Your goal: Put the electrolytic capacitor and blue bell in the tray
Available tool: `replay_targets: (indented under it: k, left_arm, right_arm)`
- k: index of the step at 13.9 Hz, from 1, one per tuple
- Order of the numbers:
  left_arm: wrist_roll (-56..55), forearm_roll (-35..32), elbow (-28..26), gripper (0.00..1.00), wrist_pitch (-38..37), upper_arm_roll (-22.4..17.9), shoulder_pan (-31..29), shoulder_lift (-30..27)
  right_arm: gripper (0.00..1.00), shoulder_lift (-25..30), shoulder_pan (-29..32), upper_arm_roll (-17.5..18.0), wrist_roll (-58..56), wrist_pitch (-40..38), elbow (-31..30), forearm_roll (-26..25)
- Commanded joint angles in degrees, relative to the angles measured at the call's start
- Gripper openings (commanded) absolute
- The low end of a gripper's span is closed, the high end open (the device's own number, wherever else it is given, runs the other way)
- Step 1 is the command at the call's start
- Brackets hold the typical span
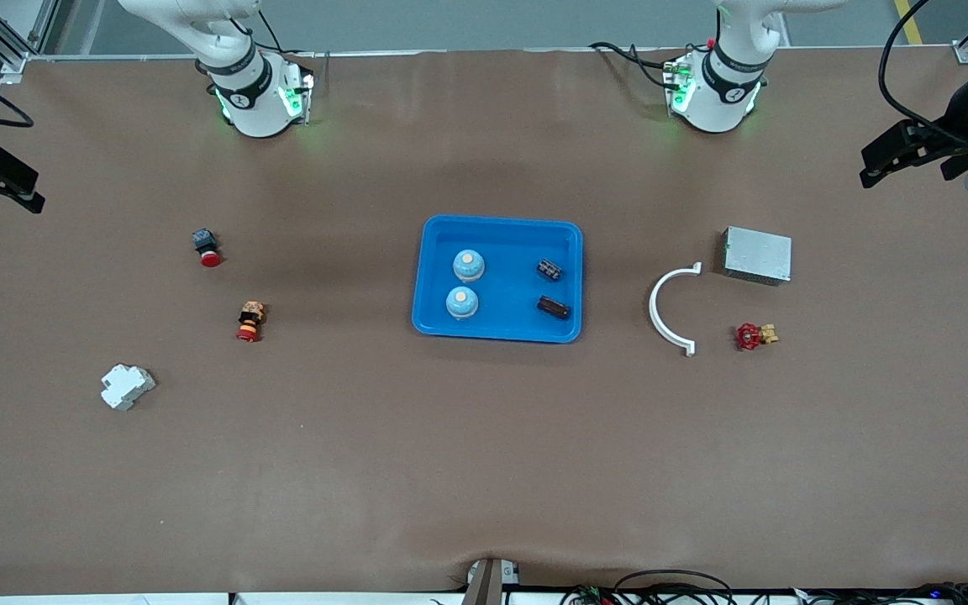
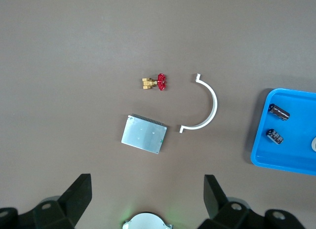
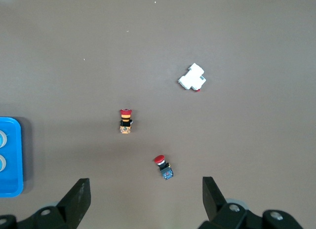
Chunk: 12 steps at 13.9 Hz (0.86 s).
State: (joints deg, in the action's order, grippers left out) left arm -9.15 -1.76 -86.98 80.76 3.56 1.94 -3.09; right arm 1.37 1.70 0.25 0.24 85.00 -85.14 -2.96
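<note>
Brown matting covers the whole table [image 1: 484, 470], with the two arm bases standing along its edge farthest from the front camera.

Largest on it is the bright blue tray [image 1: 497, 333], lying near the middle of the table, roughly midway between the two ends. Inside the tray, two blue bells [image 1: 468, 265] sit one nearer the front camera than the other, along the side toward the right arm's end. Two dark electrolytic capacitors [image 1: 549, 269] lie along the tray's side toward the left arm's end, also one nearer the camera than the other, well apart from the bells.

Toward the left arm's end sits a grey metal box [image 1: 757, 255], with a white curved clamp [image 1: 665, 311] between it and the tray. A small red-handled brass valve [image 1: 754, 335] lies nearer the front camera than the box.

Toward the right arm's end rests a white plastic block [image 1: 126, 386], then an orange and red push button [image 1: 250, 321] and a black and red push button [image 1: 206, 248].

Both arms wait at the table's ends. The left gripper [image 2: 148, 199] hangs over the mat near the metal box, fingers wide apart and holding nothing. The right gripper [image 3: 145, 202] hangs over the mat near the push buttons, fingers likewise spread and empty.
</note>
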Motion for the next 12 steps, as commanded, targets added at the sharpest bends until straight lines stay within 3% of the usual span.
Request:
replay_targets:
  k: [1, 5, 8, 12]
  left_arm:
    - [-0.6, 0.2, 0.2, 1.0, -1.0, 0.5, -0.4, -1.2]
    - [-0.5, 0.2, 0.2, 1.0, -1.1, 0.5, -0.4, -1.2]
    - [-0.4, 0.2, 0.3, 1.0, -1.3, 0.5, -0.4, -1.2]
    - [0.7, 0.9, 0.3, 1.0, -1.3, 0.4, -0.7, -1.0]
  right_arm:
    - [1.0, -1.0, 1.2, 0.7, -0.1, -1.2, 1.8, 1.6]
    - [1.0, -0.9, 0.8, 0.8, 0.1, -0.4, 1.8, 1.7]
    - [1.0, -1.0, 2.7, 0.6, 0.3, -0.4, 1.6, 6.7]
    - [1.0, -1.1, 3.0, 0.5, 0.7, 0.9, 0.0, 7.0]
